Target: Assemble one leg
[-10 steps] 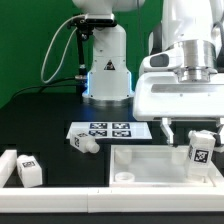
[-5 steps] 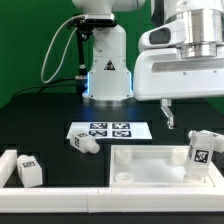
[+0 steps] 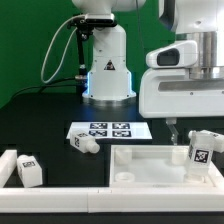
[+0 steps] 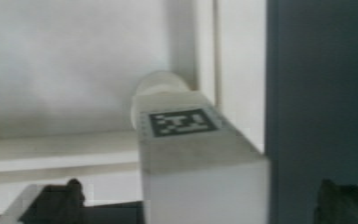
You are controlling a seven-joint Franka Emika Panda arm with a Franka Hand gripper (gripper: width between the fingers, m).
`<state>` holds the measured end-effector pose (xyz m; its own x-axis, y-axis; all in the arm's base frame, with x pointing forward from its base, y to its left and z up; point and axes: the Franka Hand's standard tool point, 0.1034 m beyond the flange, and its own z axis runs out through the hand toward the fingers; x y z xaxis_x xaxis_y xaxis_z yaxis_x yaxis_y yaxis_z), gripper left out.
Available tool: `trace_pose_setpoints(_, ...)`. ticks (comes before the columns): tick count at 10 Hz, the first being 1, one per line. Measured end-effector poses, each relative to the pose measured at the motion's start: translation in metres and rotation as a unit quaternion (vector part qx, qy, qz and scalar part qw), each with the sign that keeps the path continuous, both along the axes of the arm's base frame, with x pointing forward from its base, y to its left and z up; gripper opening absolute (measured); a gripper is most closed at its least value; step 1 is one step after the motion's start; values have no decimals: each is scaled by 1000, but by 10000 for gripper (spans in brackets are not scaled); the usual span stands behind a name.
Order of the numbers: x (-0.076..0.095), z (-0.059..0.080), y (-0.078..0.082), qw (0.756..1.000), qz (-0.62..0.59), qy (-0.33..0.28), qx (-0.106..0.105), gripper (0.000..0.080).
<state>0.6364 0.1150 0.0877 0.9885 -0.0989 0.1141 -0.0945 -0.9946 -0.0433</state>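
A white leg [image 3: 197,150] with a black-and-white tag stands upright at the right end of the big white panel [image 3: 150,166]. My gripper [image 3: 190,128] hangs just above it, open, with one dark finger [image 3: 172,127] showing left of the leg. In the wrist view the leg [image 4: 190,150] fills the middle, tag facing the camera. The gripper [image 4: 197,205] straddles it, fingertips [image 4: 51,203] wide apart on either side and not touching it. A second leg [image 3: 83,143] lies by the marker board. A third [image 3: 28,170] lies at the exterior view's left.
The marker board [image 3: 108,130] lies on the black table in front of the robot base [image 3: 108,70]. A white rail [image 3: 60,202] runs along the table's near edge. The panel's raised rim [image 4: 229,70] shows beside the leg in the wrist view.
The gripper rose above the leg, then came back down and shifted slightly to the exterior view's right. The legs and the panel have not moved.
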Motion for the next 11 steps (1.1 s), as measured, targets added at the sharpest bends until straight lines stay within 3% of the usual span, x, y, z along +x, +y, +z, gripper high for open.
trace_pose_setpoints(2, 0, -3, -6, 1000, -9, -5, -1, 649)
trace_pose_setpoints(4, 0, -3, -7, 1000, -18, -5, 0, 398)
trace_pose_setpoints(5, 0, -3, -6, 999, -51, -4, 5, 398)
trace_pose_setpoints(6, 0, -3, -6, 996, -94, -2, 10, 285)
trace_pose_setpoints(8, 0, -4, -6, 988, -156, -1, 17, 285)
trace_pose_setpoints(10, 3, -4, -6, 966, -256, -8, 29, 285)
trace_pose_setpoints(11, 3, -4, -7, 944, -328, -6, 40, 285)
